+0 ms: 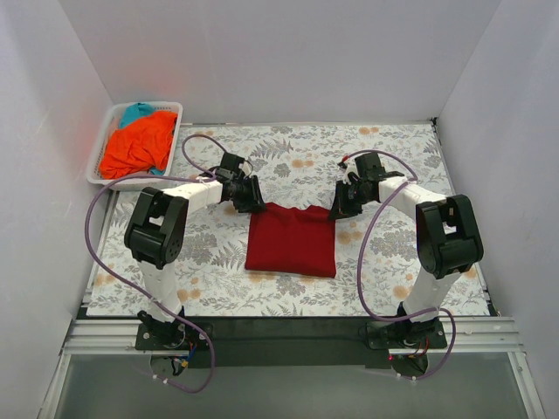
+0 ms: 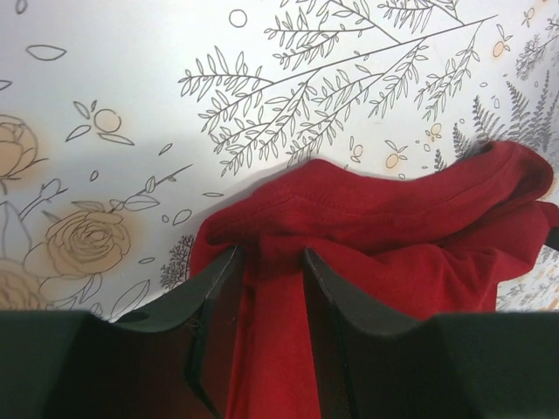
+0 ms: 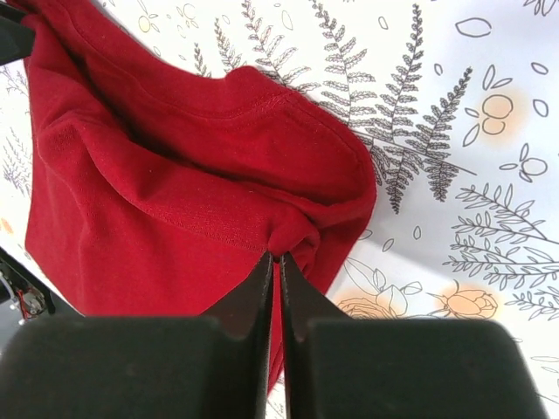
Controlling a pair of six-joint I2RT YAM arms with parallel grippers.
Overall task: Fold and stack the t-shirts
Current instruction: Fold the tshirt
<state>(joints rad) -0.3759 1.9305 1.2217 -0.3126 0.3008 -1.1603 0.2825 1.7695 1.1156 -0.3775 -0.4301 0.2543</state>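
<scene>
Dark red t-shirt (image 1: pixel 291 240): soft matte knit w/ stitched hems, folded to a rough rectangle, laid mid-scene on the floral line-print tablecloth (image 1: pixel 288 148). Its far edge is rumpled btwn the two tools. A thick bunch of cloth at the far-left corner is being closed on by left tool (image 2: pixel 271 257), fingers part-spread around it. Far-right corner is pinched by right tool (image 3: pixel 277 259), fingertips nearly meeting. Crumpled orange t-shirt (image 1: pixel 135 150) & teal t-shirt (image 1: pixel 138 112) are held in white slotted plastic basket (image 1: pixel 170 106), far left.
</scene>
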